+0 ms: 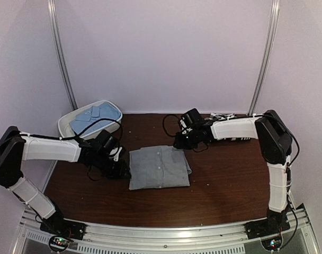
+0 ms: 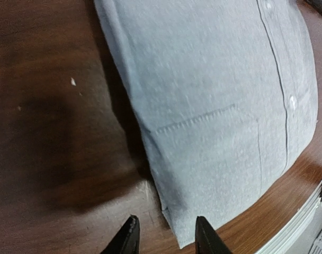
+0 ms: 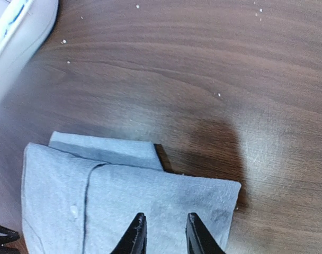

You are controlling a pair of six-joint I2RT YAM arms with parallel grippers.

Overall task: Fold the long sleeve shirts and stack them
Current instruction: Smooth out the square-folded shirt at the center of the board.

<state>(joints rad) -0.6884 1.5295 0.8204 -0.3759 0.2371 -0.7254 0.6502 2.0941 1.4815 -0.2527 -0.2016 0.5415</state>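
Grey shirt (image 1: pixel 159 167) — neat flat rectangle.

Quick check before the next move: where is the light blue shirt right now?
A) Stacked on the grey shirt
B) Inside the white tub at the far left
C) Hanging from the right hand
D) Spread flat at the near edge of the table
B: the light blue shirt lies inside the white tub, while the grey shirt sits folded with nothing on it, out on the table.

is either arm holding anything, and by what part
Nothing looks held. The grey shirt lies folded flat; the left gripper and right gripper hover at its edges, jaws apart, no cloth pinched.
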